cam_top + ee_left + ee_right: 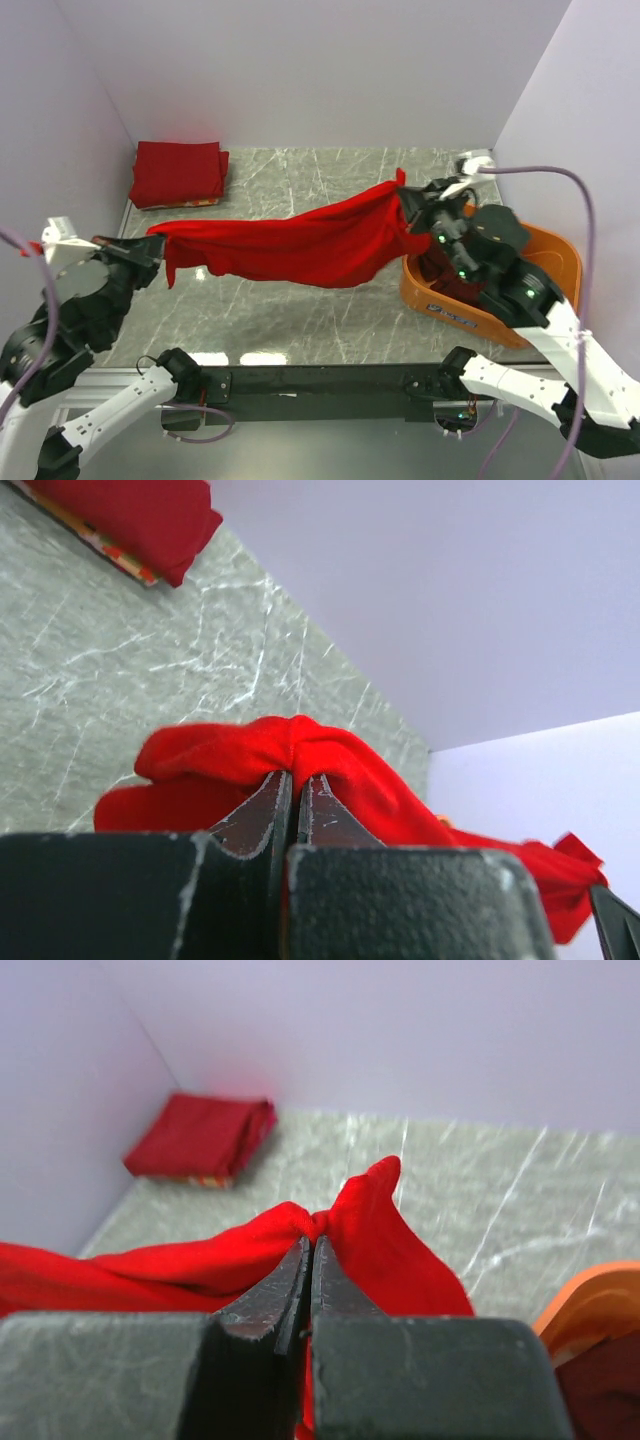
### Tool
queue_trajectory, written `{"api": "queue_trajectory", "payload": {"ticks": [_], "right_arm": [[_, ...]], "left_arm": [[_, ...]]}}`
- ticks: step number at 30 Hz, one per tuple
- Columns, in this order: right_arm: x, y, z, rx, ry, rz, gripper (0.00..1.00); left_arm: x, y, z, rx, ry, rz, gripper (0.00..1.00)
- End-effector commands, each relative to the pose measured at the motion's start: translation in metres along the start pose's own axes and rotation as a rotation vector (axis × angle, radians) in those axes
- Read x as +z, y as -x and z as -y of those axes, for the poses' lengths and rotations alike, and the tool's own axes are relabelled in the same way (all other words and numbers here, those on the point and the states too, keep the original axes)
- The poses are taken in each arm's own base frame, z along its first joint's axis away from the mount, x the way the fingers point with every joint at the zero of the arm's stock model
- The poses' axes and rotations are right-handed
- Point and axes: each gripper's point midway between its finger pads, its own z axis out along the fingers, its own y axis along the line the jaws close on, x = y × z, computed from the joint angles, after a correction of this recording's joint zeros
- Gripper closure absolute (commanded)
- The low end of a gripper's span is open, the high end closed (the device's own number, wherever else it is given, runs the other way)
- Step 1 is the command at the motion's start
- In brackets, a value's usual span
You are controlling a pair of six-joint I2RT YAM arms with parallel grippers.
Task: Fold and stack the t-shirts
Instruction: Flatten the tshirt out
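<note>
**A:** Where is the shirt the robot is working on?

**B:** The bright red t-shirt is stretched in the air between the two arms. It sags along its lower edge, and its shadow falls on the grey marbled counter underneath.

**A:** And the jaws?

**B:** The left jaws are clenched on a bunched corner at the shirt's left end. In the left wrist view the fingers are pressed together with red cloth humped over their tips. The right jaws are pinched on the opposite end, and a peak of cloth stands up just past the fingertips.

**A:** What else is around?

**B:** An orange plastic tub sits at the right side of the counter, under the right arm. It holds dark maroon cloth, though it cannot be told whether that is one shirt or several. The held shirt's right end hangs just over the tub's left rim. In the far left corner a pile of folded red t-shirts lies against the wall, well apart from the stretched shirt. A strip with orange and yellow marks shows under the pile's near edge.

**A:** What crowds the work?

**B:** The tub is closest, right below the right jaws. A lilac cable arcs from the right wrist over the tub's far side. Pale walls close in at the left, back and right.
</note>
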Motion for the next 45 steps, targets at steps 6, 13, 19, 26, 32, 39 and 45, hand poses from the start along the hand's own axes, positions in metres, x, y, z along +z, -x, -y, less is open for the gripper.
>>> {"api": "queue_trajectory", "payload": {"ticks": [6, 13, 19, 26, 32, 39, 45], "right_arm": [[-0.022, 0.065, 0.008, -0.014, -0.034, 0.152, 1.0], [0.06, 0.017, 0.022, -0.017, -0.085, 0.004, 1.0], [0.189, -0.089, 0.059, -0.082, -0.079, -0.241, 1.0], [0.299, -0.17, 0.099, -0.121, -0.229, -0.543, 0.34], [0.266, -0.167, 0.088, -0.076, -0.181, -0.511, 0.12], [0.177, -0.137, 0.056, 0.05, -0.039, -0.428, 0.1], [0.105, -0.142, 0.033, 0.111, 0.117, -0.394, 0.09]], "left_arm": [[-0.015, 0.028, -0.011, -0.015, 0.055, 0.072, 0.99], [0.053, -0.031, -0.061, 0.135, 0.407, 0.095, 0.93], [0.17, -0.086, -0.149, 0.206, 0.697, -0.103, 0.92], [0.237, -0.092, -0.184, 0.27, 0.881, -0.197, 0.01], [0.209, -0.092, -0.188, 0.255, 0.862, -0.199, 0.01], [0.156, -0.137, -0.212, 0.151, 0.765, -0.313, 0.01], [0.139, -0.14, -0.229, 0.086, 0.736, -0.235, 0.01]]}}
